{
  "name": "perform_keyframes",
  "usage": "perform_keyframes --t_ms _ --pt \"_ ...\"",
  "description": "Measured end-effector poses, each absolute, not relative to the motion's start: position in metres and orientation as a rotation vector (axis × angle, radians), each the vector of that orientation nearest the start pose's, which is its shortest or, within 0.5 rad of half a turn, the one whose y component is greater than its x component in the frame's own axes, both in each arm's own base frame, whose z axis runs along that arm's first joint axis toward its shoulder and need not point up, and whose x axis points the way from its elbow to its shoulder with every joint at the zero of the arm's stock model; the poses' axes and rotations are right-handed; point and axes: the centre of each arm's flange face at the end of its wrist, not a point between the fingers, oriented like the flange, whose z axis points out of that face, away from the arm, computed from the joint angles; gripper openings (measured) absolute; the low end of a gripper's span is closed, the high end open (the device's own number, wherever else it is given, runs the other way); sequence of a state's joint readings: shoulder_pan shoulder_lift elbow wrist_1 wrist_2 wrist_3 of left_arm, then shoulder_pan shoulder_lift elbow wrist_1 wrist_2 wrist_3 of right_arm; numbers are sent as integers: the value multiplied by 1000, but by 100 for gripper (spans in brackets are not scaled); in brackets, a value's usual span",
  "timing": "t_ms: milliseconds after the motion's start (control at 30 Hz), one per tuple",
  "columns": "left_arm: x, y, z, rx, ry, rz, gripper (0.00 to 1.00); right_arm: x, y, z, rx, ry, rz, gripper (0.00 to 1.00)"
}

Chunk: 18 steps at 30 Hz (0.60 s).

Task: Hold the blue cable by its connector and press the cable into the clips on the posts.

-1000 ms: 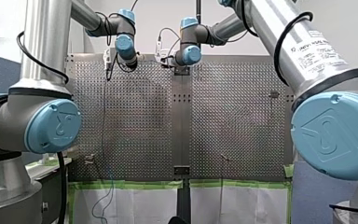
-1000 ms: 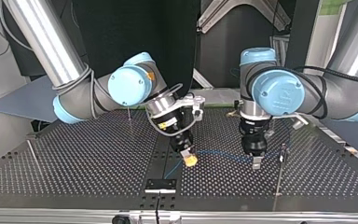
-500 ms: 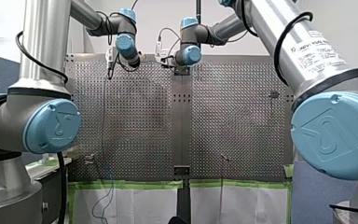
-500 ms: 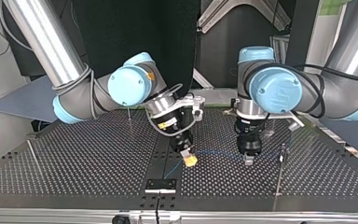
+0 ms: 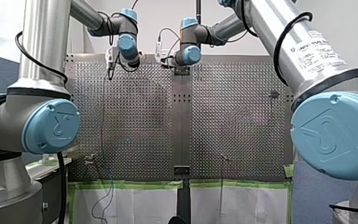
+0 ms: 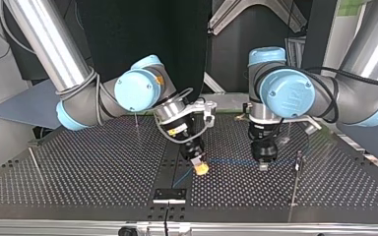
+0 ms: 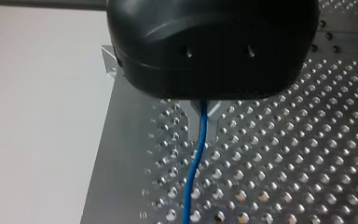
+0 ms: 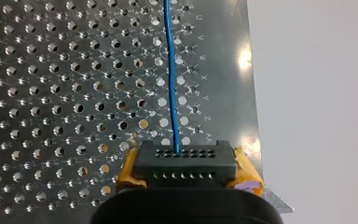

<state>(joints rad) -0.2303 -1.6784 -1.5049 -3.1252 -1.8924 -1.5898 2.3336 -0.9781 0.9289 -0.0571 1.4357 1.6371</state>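
one black connector (image 8: 184, 161) sits clamped between the yellow pads (image 8: 129, 171) of my right gripper (image 8: 189, 170); its blue cable (image 8: 172, 84) runs over the holed table (image 8: 51, 95) to my left gripper (image 6: 264, 164), whose grip i cannot tell.

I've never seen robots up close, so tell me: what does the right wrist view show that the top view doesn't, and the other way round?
Only the right wrist view: the black connector with its rows of small holes, clamped in my right gripper. Only the top view: my left gripper low over the blue cable, and a thin post beside it. Both: the blue cable, the perforated table and the right gripper's yellow pads.
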Motion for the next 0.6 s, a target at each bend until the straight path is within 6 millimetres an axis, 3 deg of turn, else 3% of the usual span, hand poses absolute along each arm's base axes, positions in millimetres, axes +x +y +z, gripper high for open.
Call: perform_keyframes --t_ms 600 --pt "486 -222 443 -106 1613 96 0 604 -441 421 -2365 945 -2555 0"
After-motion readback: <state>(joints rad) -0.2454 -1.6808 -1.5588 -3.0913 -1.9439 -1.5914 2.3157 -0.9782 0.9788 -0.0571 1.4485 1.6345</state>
